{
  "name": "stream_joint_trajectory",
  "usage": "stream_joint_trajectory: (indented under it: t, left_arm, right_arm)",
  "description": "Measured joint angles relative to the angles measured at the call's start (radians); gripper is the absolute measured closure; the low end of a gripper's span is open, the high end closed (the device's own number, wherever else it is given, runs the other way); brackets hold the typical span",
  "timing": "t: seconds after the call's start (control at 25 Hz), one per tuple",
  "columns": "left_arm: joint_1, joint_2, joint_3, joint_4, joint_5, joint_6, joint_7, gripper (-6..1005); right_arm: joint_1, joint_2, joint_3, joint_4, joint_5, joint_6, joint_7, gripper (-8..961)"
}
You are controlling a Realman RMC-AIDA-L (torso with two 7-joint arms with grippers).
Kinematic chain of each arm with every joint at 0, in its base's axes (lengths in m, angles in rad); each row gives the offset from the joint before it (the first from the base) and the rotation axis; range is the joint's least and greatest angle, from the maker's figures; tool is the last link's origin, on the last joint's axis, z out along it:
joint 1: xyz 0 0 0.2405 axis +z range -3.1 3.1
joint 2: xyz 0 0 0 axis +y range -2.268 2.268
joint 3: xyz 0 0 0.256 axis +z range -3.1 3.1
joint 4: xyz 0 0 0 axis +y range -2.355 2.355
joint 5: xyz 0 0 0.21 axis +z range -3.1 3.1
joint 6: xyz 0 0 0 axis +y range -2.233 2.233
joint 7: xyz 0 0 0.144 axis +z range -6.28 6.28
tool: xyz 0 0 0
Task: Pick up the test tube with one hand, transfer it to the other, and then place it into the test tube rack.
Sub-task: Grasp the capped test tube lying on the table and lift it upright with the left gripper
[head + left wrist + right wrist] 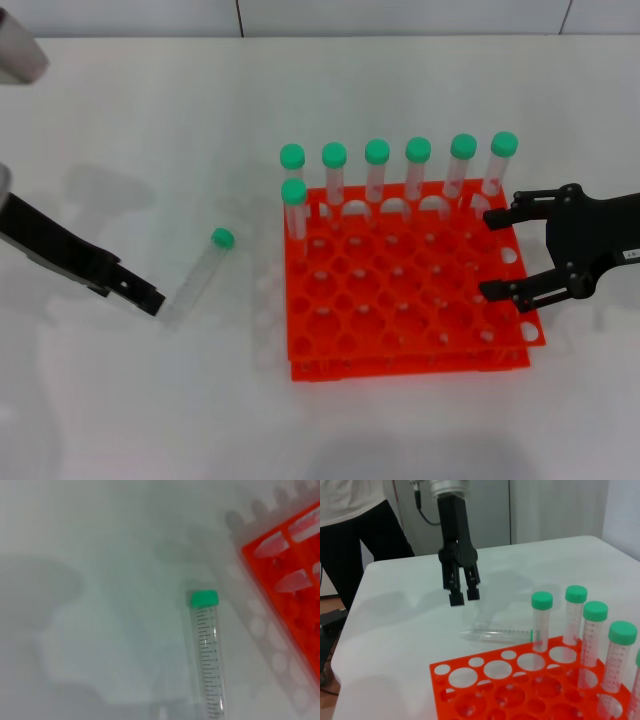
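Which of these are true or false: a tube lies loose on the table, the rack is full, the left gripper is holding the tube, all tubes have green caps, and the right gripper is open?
1. A tube lies loose on the table. True: it lies on its side, left of the rack.
2. The rack is full. False: seven tubes stand along its far and left edges; most holes are empty.
3. The left gripper is holding the tube. False: it hovers above the table near the tube, holding nothing.
4. All tubes have green caps. True.
5. The right gripper is open. True: it sits open over the rack's right edge, empty.
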Motion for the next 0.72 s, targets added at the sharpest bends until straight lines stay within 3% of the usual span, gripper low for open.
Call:
stream_joint_trajectory:
  t: [0.16, 0.2, 0.72]
  left_arm:
    - [-0.002, -0.020, 0.023, -0.012, 0.020, -0.035, -0.016, 169]
    - [-0.006, -0.037, 0.045, -0.018, 0.034, -0.052, -0.025, 170]
    - [-0.032, -0.066, 0.070, -0.034, 0.038, -0.085, -0.048, 173]
  right_arm:
    - [0.003, 0.005, 0.001, 0.000, 0.000, 0.001, -0.008, 83]
    - [0.004, 0.006, 0.001, 0.000, 0.000, 0.001, -0.010, 84]
    - [0.008, 0.012, 0.000, 0.008, -0.001, 0.002, -0.017, 83]
